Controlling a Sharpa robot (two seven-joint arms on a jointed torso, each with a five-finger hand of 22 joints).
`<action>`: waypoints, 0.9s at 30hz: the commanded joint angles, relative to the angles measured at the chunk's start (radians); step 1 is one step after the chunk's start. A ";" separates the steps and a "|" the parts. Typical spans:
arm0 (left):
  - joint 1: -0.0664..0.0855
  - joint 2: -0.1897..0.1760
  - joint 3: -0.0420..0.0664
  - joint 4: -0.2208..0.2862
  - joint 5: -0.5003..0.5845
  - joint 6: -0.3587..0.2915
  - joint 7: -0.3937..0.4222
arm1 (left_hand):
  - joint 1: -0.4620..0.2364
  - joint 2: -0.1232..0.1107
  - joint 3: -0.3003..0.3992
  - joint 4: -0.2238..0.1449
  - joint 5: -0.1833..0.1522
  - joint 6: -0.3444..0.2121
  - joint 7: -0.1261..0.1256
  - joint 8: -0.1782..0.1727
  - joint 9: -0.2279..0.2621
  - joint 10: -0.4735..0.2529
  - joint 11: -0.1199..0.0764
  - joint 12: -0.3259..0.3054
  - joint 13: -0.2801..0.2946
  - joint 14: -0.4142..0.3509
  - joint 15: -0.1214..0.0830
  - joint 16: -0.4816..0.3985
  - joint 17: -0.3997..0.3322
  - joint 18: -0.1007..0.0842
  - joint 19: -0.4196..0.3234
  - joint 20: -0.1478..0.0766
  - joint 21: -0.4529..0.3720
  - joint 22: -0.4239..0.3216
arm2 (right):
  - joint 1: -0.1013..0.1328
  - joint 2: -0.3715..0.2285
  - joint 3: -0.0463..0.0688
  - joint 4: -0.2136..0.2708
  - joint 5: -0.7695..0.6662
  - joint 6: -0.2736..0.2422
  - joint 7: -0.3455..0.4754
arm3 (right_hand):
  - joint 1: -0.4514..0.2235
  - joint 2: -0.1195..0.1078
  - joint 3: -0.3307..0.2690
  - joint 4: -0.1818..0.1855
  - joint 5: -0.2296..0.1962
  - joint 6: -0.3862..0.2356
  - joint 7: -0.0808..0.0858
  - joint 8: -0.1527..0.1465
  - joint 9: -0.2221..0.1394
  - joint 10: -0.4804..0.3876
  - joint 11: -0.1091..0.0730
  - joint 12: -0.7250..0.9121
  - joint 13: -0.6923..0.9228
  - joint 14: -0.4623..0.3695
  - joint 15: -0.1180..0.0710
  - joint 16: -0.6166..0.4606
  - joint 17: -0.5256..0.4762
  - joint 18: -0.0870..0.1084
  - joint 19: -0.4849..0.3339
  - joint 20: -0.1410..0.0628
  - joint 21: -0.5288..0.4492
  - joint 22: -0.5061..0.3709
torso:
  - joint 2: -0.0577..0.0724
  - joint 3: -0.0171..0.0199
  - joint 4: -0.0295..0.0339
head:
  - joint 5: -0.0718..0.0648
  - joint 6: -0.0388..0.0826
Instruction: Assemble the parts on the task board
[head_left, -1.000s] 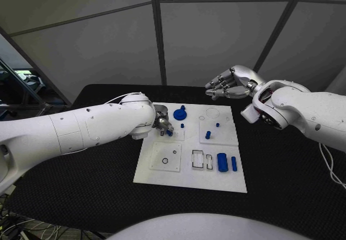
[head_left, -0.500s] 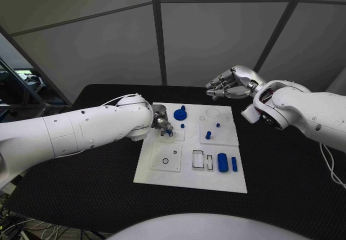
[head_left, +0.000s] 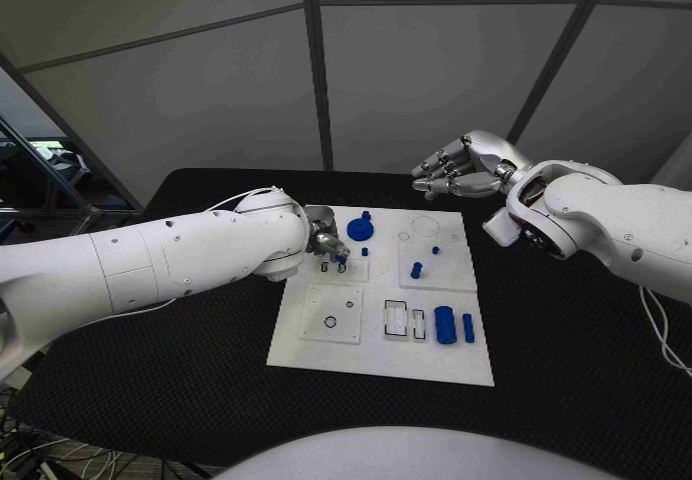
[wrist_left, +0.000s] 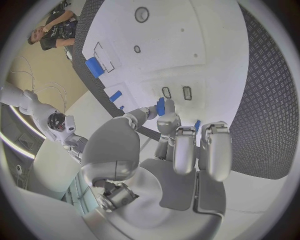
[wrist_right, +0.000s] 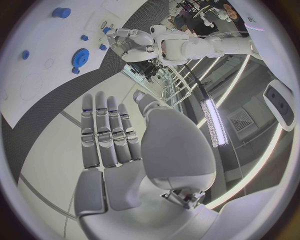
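Observation:
The white task board (head_left: 378, 350) lies in the middle of the black table. My left hand (head_left: 325, 243) hovers over the board's far left block and pinches a small blue peg (head_left: 340, 259) between thumb and a finger. In the left wrist view the blue peg (wrist_left: 160, 106) sits at the fingertips, just short of two small slots (wrist_left: 176, 92) in the board. My right hand (head_left: 459, 166) hangs raised beyond the board's far right corner, fingers apart and holding nothing; the right wrist view shows the right hand (wrist_right: 109, 137) with straight fingers.
On the board stand a blue gear (head_left: 359, 228), a short blue peg (head_left: 415, 269) and two blue cylinders (head_left: 446, 325) near the right edge. Rectangular cut-outs (head_left: 395, 317) sit beside them. Black table (head_left: 173, 360) surrounds the board.
My left hand has shifted slightly over the board's far left block, still pinching the blue peg. The right hand has stayed where it was.

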 joint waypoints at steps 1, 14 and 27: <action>-0.001 0.006 0.000 -0.012 0.001 -0.009 0.003 | 0.020 0.020 0.127 -0.133 0.005 0.006 -0.005 0.002 0.002 0.004 -0.005 -0.003 -0.002 0.088 -0.006 0.004 0.212 -0.044 0.044 -0.007 0.005 0.165 | 0.002 0.001 0.001 0.000 0.000 0.000 0.010 | -0.002 0.011 -0.004 0.003 0.007 0.005 -0.002 0.004 0.001 0.009 -0.001 0.006 -0.001 0.004 -0.001 -0.006 -0.001 0.004 0.009 -0.001 -0.005 -0.001 | 0.001 0.0005 -0.0008 | 0.001 -0.001; -0.005 0.020 0.000 -0.034 -0.017 0.036 0.000 | 0.020 0.020 0.127 -0.133 0.005 0.006 -0.005 0.002 0.001 0.004 -0.005 -0.005 -0.003 0.088 -0.006 0.004 0.212 -0.044 0.044 -0.007 0.004 0.164 | 0.002 0.001 0.001 0.000 0.000 0.001 0.010 | -0.002 0.011 -0.004 0.003 0.007 0.005 -0.002 0.004 0.001 0.009 -0.001 0.006 -0.001 0.004 -0.001 -0.006 -0.001 0.004 0.009 -0.001 -0.005 -0.001 | 0.001 -0.0004 0.0008 | -0.002 -0.008; -0.008 0.022 -0.001 -0.032 -0.031 0.079 -0.003 | 0.024 0.016 0.125 -0.138 0.004 0.007 -0.005 0.001 -0.001 0.005 -0.006 -0.004 -0.004 0.088 -0.006 0.004 0.212 -0.045 0.045 -0.008 0.005 0.166 | 0.002 0.005 0.001 -0.001 0.000 0.004 0.010 | -0.003 0.012 -0.005 0.004 0.008 0.006 -0.003 0.004 0.001 0.010 -0.002 0.007 -0.002 0.005 -0.002 -0.007 -0.001 0.004 0.010 -0.001 -0.006 -0.002 | 0.001 -0.0002 -0.0004 | -0.001 -0.009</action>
